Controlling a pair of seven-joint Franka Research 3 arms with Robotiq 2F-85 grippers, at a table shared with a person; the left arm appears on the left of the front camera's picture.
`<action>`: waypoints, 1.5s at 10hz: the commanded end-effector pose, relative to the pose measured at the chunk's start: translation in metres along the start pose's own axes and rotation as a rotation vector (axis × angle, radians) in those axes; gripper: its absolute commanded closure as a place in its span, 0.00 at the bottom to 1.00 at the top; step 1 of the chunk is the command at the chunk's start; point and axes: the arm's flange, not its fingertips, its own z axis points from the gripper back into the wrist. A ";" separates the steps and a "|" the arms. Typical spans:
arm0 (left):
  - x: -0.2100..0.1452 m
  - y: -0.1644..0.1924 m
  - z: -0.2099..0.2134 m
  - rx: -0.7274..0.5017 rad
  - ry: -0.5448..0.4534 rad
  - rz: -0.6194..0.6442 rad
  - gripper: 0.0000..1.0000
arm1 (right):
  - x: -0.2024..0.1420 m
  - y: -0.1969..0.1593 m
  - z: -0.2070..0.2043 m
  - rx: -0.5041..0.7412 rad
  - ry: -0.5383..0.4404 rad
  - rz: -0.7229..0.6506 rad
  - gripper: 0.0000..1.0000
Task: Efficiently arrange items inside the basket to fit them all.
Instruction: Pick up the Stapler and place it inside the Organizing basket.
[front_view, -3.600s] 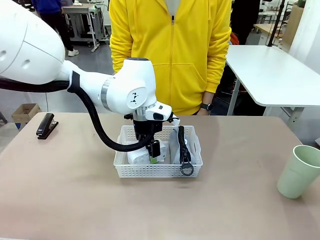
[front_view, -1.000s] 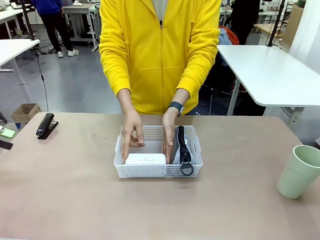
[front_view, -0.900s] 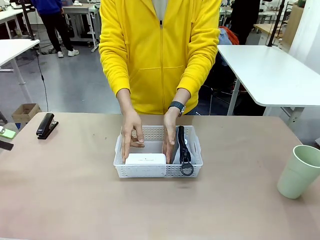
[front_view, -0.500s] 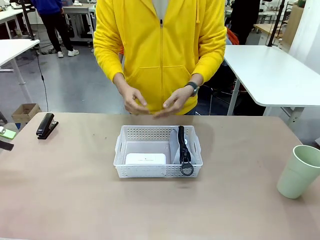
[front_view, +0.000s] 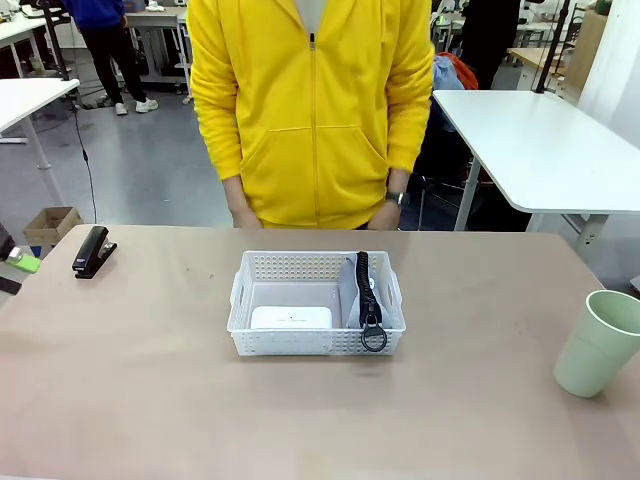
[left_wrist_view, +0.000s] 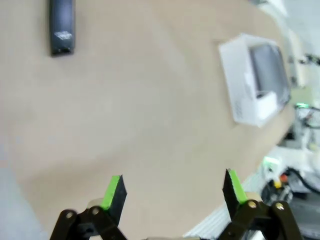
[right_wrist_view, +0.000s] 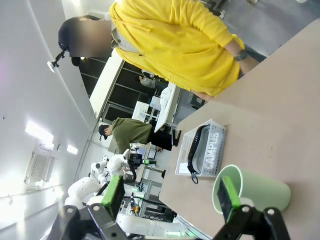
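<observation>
Looking along the left gripper (left_wrist_view: 173, 185) first: I note its jaws spread as wide as they go, green pads facing each other, nothing between them and nothing touched. Below it lies bare tan table (front_view: 150, 400); the left wrist view is blurred. Farther out in that view I see a black stapler (left_wrist_view: 62, 25) near the top edge and, well apart from it, the white basket (front_view: 316, 345) toward the upper right. The right gripper (right_wrist_view: 171, 194) is likewise fully open and empty. In the right wrist view its one finger overlaps the pale green cup (right_wrist_view: 255, 190), which lies beyond it; I see no contact. From the front view, the cup stands upright on the table near the right edge, well apart from the basket. The basket sits near the middle of the table, long side toward me. Inside it, the flat white box (front_view: 291, 318) lies in the left part against the near wall. The grey zip pouch (front_view: 350, 290) stands on edge along the right side, zipper uppermost, its black ring hanging over the near rim. The stapler rests at the table's far left. A person in a yellow zip jacket (front_view: 312, 110) stands at the far edge behind the basket, hands lowered at the table's edge, clear of the basket.
</observation>
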 end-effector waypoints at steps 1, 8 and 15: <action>0.036 -0.024 -0.006 0.220 0.017 0.110 0.00 | 0.002 0.001 0.000 0.018 -0.012 0.030 0.00; 0.105 -0.029 -0.055 0.700 -0.097 0.089 0.00 | 0.002 0.001 0.000 0.018 -0.012 0.030 0.00; 0.131 -0.028 -0.068 0.645 0.065 -0.189 0.00 | 0.002 0.001 0.000 0.018 -0.012 0.030 0.00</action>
